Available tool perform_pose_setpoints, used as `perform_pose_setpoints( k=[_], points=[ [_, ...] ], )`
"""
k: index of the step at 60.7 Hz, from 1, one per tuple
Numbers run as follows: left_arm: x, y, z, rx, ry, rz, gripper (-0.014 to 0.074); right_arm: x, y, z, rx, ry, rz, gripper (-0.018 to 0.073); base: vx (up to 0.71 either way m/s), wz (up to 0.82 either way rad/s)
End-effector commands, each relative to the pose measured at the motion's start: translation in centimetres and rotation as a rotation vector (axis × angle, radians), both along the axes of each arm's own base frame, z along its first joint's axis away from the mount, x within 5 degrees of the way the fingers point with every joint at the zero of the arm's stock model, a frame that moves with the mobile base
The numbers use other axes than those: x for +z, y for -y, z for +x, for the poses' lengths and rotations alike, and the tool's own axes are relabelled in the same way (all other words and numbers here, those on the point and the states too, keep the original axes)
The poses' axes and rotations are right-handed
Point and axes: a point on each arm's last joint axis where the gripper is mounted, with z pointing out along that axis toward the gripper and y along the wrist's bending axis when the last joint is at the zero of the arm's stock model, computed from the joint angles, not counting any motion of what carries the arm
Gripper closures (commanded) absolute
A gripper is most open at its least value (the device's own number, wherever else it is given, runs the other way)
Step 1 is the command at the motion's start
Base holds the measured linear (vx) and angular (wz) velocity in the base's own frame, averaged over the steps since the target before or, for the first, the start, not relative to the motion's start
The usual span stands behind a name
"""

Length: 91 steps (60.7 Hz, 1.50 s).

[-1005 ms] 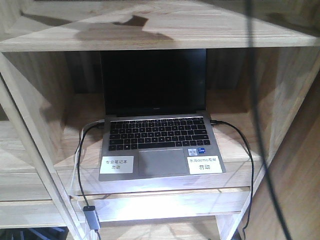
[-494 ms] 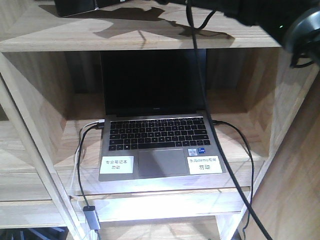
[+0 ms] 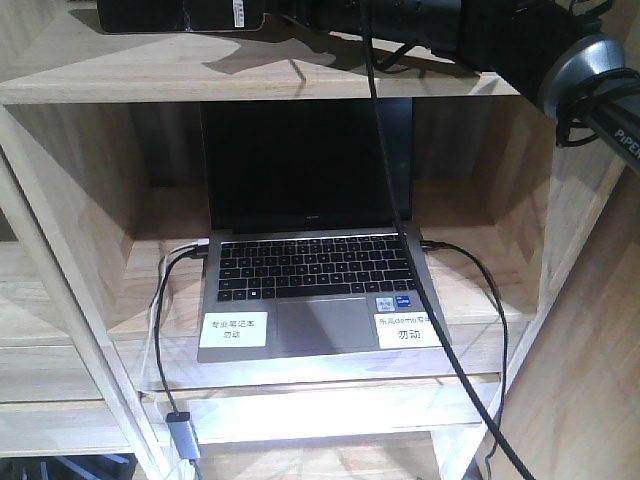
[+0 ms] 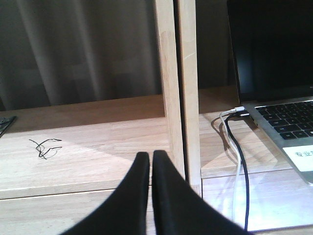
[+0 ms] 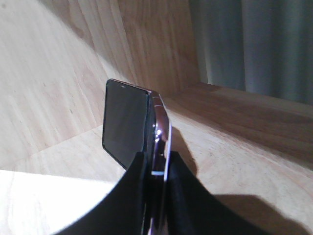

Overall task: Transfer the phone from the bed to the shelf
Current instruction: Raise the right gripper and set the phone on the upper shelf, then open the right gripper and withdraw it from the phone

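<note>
Right wrist view shows my right end effector (image 5: 155,169) clamped on the phone (image 5: 128,122), held on edge over the upper board of the shelf (image 5: 44,98). If I let go at this tilt, it may topple or slide off onto the laptop (image 3: 320,290) below. My left end effector (image 4: 150,164) is pinched closed, empty.

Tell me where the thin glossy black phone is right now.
The thin black phone is clamped edge-up in the right gripper, over the pale-wood shelf's top board, above the grey laptop.

Laptop (image 3: 315,255) and cables (image 3: 160,320) fill middle shelf (image 3: 60,75) bay; upright post (image 4: 177,88) blocks left side.
</note>
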Motion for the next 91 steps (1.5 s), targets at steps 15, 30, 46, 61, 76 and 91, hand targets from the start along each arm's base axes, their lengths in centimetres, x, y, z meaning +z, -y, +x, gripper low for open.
perform_pose_setpoints(
  k=[15,30,46,61,76,91],
  points=[
    [1.5,0.0,-0.1,-0.004,0.109,-0.010,0.0595,4.0,0.9,-1.4,-0.047,0.089,0.065,0.0053,0.00,0.00],
    [1.5,0.0,-0.1,-0.004,0.109,-0.010,0.0595,3.8,1.0,-1.2,-0.066,0.099,0.025,-0.0049,0.00,0.00],
    [1.5,0.0,-0.1,-0.004,0.109,-0.010,0.0595,4.7,1.4,-2.0,-0.077,0.141,-0.039,0.0010,0.00,0.00],
    [1.5,0.0,-0.1,-0.004,0.109,-0.010,0.0595,7.6,2.4,-4.6,-0.081,0.189,-0.093,0.0104,0.00,0.00],
    [1.5,0.0,-0.1,-0.004,0.109,-0.010,0.0595,9.4,3.4,-7.7,-0.063,0.181,-0.113,0.0365,0.00,0.00],
    [1.5,0.0,-0.1,-0.004,0.109,-0.010,0.0595,7.5,5.6,-10.9,-0.189,0.136,-0.139,0.0571,0.00,0.00]
  ],
)
